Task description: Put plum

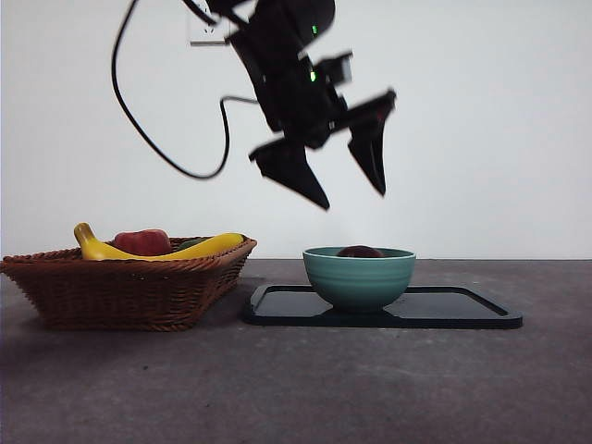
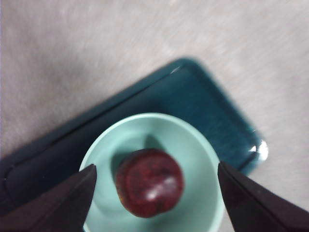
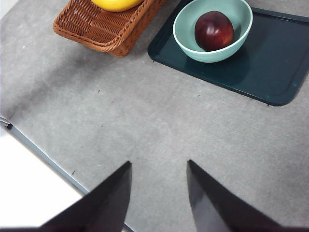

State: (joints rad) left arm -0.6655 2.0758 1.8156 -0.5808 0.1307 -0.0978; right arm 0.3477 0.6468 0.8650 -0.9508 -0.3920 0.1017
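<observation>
Basket: brown woven wicker basket point(image 1: 129, 294) at the left of the grey counter point(image 1: 296, 388), holding a yellow banana point(image 1: 157, 248) and red apple point(image 1: 141, 241).
Left tool point(image 1: 354, 199): hanging above the bowl, jaws wide apart, empty.
Plum: dark maroon glossy plum point(image 2: 149, 182) inside the pale green ceramic bowl point(image 1: 359, 277) (on a dark teal tray point(image 1: 462, 310)).
Right tool point(image 3: 158, 166): apart, well off.

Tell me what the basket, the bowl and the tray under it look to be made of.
The basket: woven wicker or rattan, brown and matte, its plaited strands plainly visible. The bowl: probably glazed ceramic, pale green, with faint ridges and a soft sheen. The tray: likely plastic, dark teal, smooth, with bright glints at a rounded corner; lacquered metal cannot be ruled out.
</observation>
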